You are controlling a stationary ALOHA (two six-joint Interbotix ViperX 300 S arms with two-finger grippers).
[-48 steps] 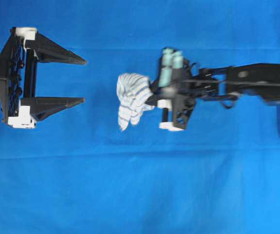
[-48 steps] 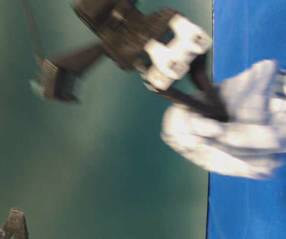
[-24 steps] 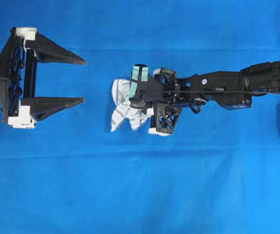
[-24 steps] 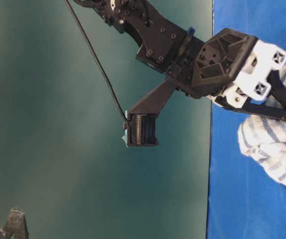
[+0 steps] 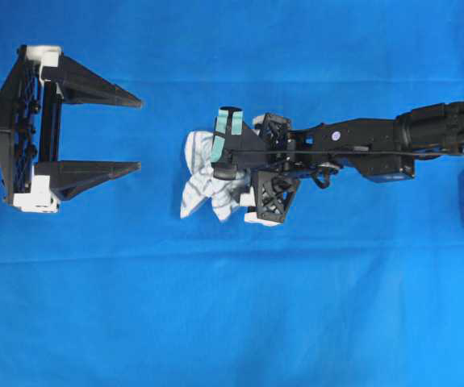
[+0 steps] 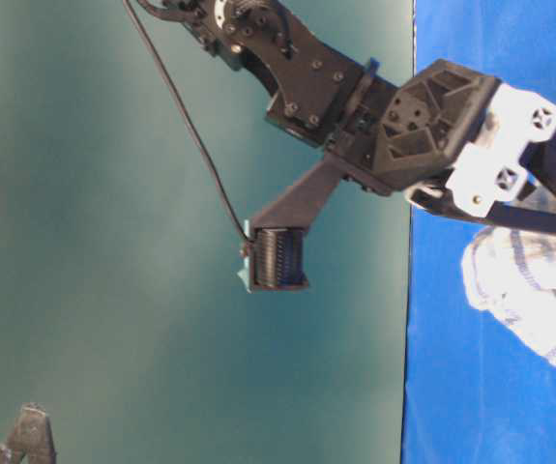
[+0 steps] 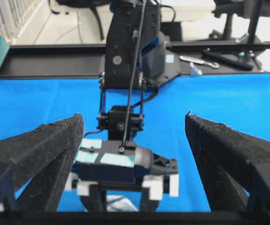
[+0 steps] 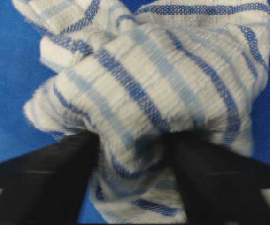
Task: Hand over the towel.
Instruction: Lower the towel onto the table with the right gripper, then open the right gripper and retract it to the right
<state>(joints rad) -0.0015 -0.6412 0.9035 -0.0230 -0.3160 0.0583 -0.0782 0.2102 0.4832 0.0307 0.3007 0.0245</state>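
Two grippers: right gripper [image 5: 230, 179] pinches the towel [image 5: 202, 181] bunched between its fingers, left gripper [image 5: 139, 135] waits spread wide; shallow pinch risks slipping during transfer.

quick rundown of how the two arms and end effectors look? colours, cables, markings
Both are black. The left end effector has long tapering fingers on a lattice frame with white end blocks. The right end effector has white blocks, a truss-patterned housing, teal tape on top, and a thin black cable along its arm.
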